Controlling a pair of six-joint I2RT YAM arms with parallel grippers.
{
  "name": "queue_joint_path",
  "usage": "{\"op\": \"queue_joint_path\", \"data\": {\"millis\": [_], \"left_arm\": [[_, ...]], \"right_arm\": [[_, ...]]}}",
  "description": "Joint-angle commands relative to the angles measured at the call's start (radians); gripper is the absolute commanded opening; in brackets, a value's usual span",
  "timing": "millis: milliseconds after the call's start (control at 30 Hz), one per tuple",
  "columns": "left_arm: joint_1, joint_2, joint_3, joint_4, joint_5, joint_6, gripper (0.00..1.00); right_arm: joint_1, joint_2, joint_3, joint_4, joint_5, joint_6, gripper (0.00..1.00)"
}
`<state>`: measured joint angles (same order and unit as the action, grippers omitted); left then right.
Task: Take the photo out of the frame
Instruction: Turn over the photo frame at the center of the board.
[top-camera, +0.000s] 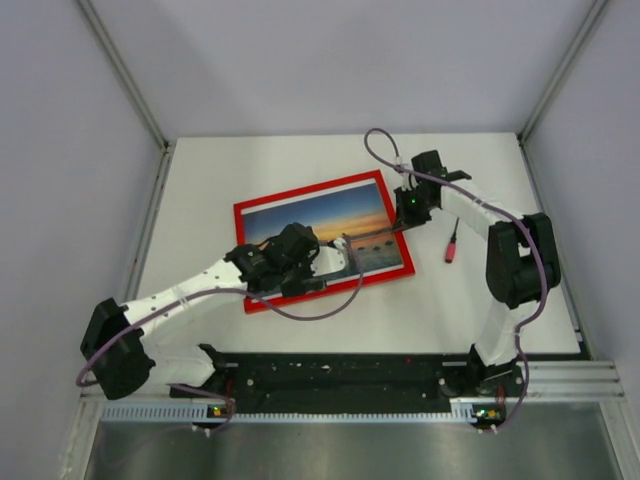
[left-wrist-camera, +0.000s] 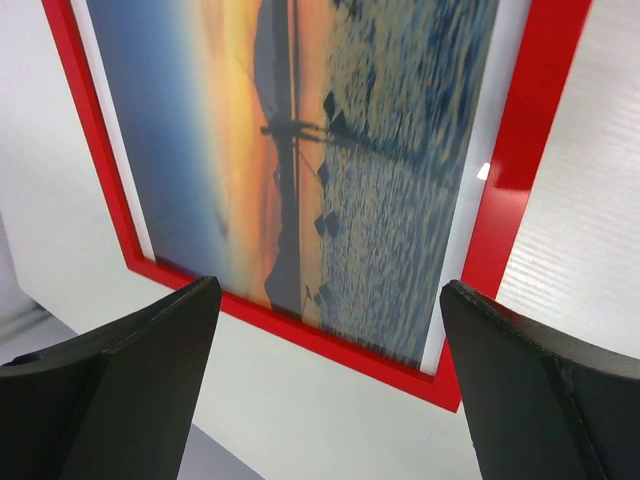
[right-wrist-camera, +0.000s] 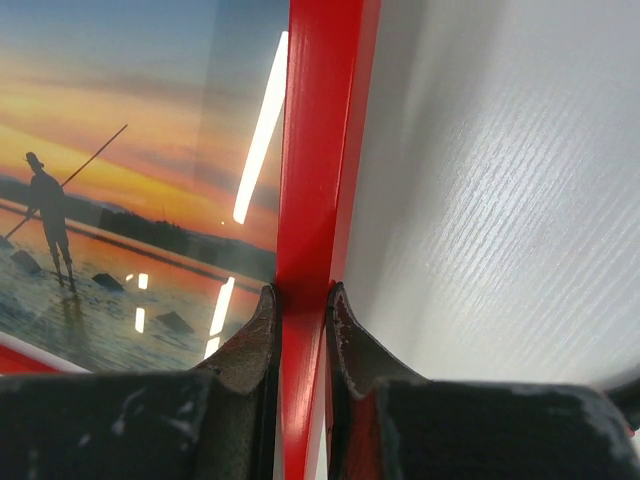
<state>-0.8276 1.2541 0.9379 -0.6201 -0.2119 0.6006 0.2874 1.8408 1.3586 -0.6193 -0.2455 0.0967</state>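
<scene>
Photo (top-camera: 325, 232) sits inside the red frame (top-camera: 310, 190), face up on the table (top-camera: 250, 160), not removed yet; right gripper (right-wrist-camera: 300, 310) pinches the frame's edge, left gripper (left-wrist-camera: 330, 290) hovers spread wide above

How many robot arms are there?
2. The left arm reaches over the frame from the near left; the right arm comes from the right, its gripper pinching the frame's edge.

The thin red frame (top-camera: 310, 191) lay face up at the middle of the top view, turned slightly counterclockwise, holding the photo (top-camera: 340, 222), a glossy orange-and-blue sunset over water with a dark silhouetted figure carrying a pole.
</scene>
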Motion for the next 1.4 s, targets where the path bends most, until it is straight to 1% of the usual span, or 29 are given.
{"op": "queue_joint_path", "data": {"millis": [0,167,233,300,367,467,600,733,800,833,900,967,1033,1267,1367], "left_arm": [[-0.082,0.047,0.074,0.033,-0.041,0.016,0.99],[-0.159,0.111,0.101,0.063,-0.069,-0.028,0.98],[-0.165,0.140,0.111,0.072,-0.075,-0.048,0.98],[-0.163,0.181,0.134,0.079,-0.141,-0.105,0.99],[-0.154,0.223,0.145,0.068,-0.175,-0.130,0.99],[-0.146,0.219,0.133,0.066,-0.138,-0.156,0.99],[-0.157,0.202,0.133,0.048,-0.055,-0.134,0.98],[-0.192,0.208,0.144,0.046,-0.032,-0.110,0.98],[-0.212,0.229,0.166,0.031,-0.021,-0.110,0.86],[-0.225,0.255,0.189,0.005,-0.020,-0.114,0.83],[-0.246,0.284,0.214,-0.012,-0.041,-0.127,0.83],[-0.271,0.306,0.219,0.006,-0.078,-0.131,0.86],[-0.295,0.326,0.220,0.025,-0.118,-0.136,0.98],[-0.389,0.435,0.272,0.071,-0.274,-0.188,0.98],[-0.422,0.482,0.269,0.120,-0.345,-0.191,0.98]], "right_arm": [[-0.011,-0.003,0.066,0.000,-0.058,0.012,0.00],[-0.016,0.006,0.068,0.000,-0.063,0.015,0.00],[-0.017,0.014,0.071,-0.003,-0.066,0.015,0.00],[-0.020,0.017,0.076,-0.003,-0.069,0.015,0.00],[-0.027,0.017,0.077,-0.003,-0.071,0.020,0.00],[-0.045,0.014,0.079,-0.007,-0.069,0.029,0.00],[-0.065,0.014,0.089,-0.016,-0.080,0.035,0.00],[-0.076,0.018,0.096,-0.022,-0.080,0.043,0.00],[-0.080,0.023,0.099,-0.025,-0.080,0.041,0.00],[-0.080,0.024,0.099,-0.025,-0.081,0.044,0.00],[-0.083,0.035,0.103,-0.026,-0.081,0.046,0.00],[-0.086,0.040,0.106,-0.026,-0.086,0.046,0.00],[-0.090,0.043,0.109,-0.026,-0.097,0.051,0.00],[-0.106,0.054,0.119,-0.031,-0.155,0.061,0.00],[-0.117,0.057,0.123,-0.036,-0.184,0.066,0.00]]}}
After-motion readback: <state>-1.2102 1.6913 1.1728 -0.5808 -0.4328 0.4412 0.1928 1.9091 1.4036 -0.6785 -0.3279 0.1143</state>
